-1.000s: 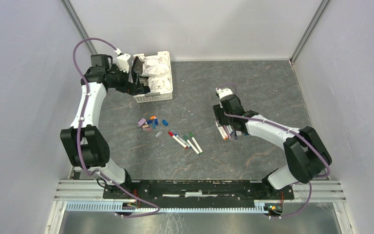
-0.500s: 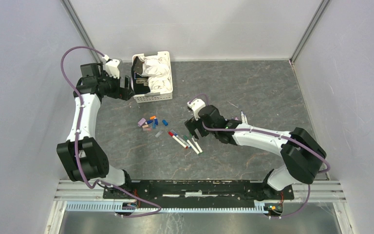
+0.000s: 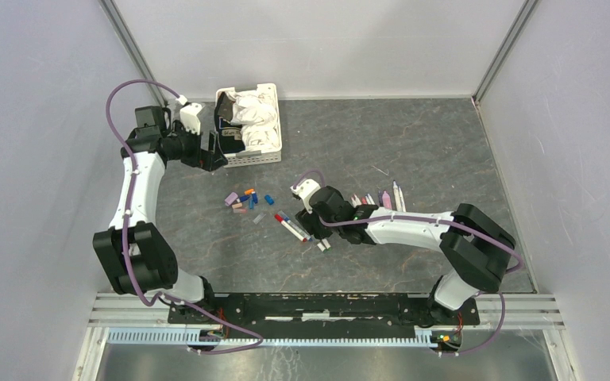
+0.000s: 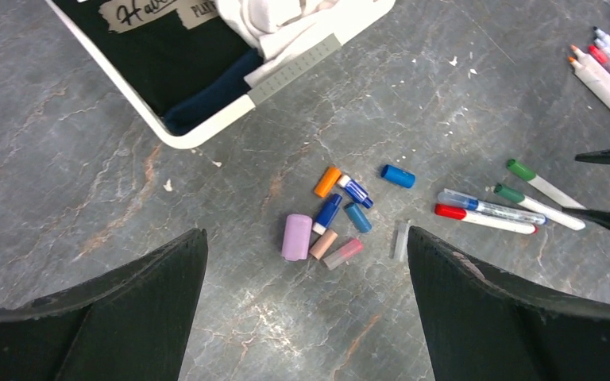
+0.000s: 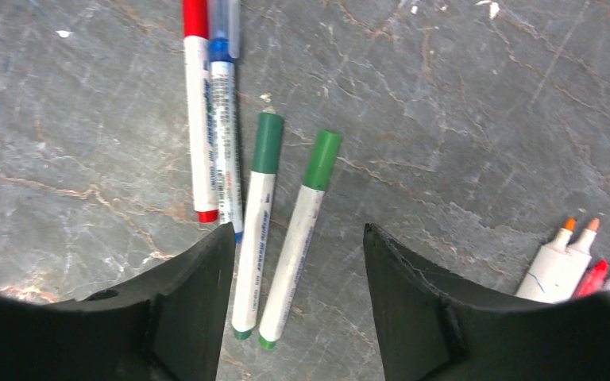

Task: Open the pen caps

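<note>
Several loose pen caps [image 3: 246, 200], blue, orange, purple and pink, lie in a heap left of centre; they also show in the left wrist view [image 4: 333, 218]. A red, a blue and two green capped pens [image 3: 290, 225] lie beside them. My right gripper [image 3: 318, 234] is open and empty, low over the two green pens [image 5: 286, 230], which lie between its fingers [image 5: 198, 302]. Several uncapped pens [image 3: 375, 198] lie to its right [image 5: 564, 262]. My left gripper [image 3: 210, 155] is open and empty, high up by the basket, and looks down on the caps [image 4: 306, 238].
A white slotted basket [image 3: 250, 161] with white cloth and dark items stands at the back left, its corner in the left wrist view [image 4: 206, 135]. Grey walls enclose the marbled grey table on three sides.
My right arm has swung left from the uncapped pens, which stay on the table, to over the capped green pens. My left arm has drawn back a little from the basket.
</note>
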Robot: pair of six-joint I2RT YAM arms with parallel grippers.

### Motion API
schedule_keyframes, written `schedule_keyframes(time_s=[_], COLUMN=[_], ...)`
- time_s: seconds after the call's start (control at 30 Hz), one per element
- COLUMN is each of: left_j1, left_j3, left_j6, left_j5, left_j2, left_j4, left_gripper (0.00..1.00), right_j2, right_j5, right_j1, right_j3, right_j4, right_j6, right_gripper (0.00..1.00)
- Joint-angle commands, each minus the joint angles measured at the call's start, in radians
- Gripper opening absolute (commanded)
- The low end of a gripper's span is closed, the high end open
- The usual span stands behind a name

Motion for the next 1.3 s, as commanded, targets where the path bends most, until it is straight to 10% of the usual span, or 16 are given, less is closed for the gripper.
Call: schedule_keyframes(time_s=[0.0,0.2,0.5,0.93,1.1,1.27], left_j1=[-0.001,-0.011,-0.02,-0.081,-0.161,-0.281], left_j3=[0.02,0.014,0.001,-0.01,-0.038,-0.09], left_j6=[0.061,0.068,0.087,0.175,0.299,0.481], left_j5=[0.079,0.113,0.124,0.167,0.203,0.205], left_j2=[-0.006,-0.006,-0.013,-0.008,-0.024,-0.054], left_j4=[-0.036,-0.049,-0.045,-0.112,-0.178,-0.247], left_gripper=[1.0,1.0,1.0,1.0,1.0,1.0], right_j2=[-0.009,0.029,0.068,0.038,0.003,-0.094], right_j5=[0.074,-0.002,-0.039,-0.016,-0.056,-0.264], right_j1=[-0.004,-0.011,-0.011,-0.026,-0.059,-0.144], right_j3=[-0.003,-0.001,-0.006,-0.127,-0.127,-0.032], right_j4=[-0.002,-0.004,0.001,0.057,0.056,0.002], right_j6=[0.013,0.015,0.031,0.07,0.068,0.025], right_gripper=[0.54,0.28,0.43,0.37,0.01,0.0])
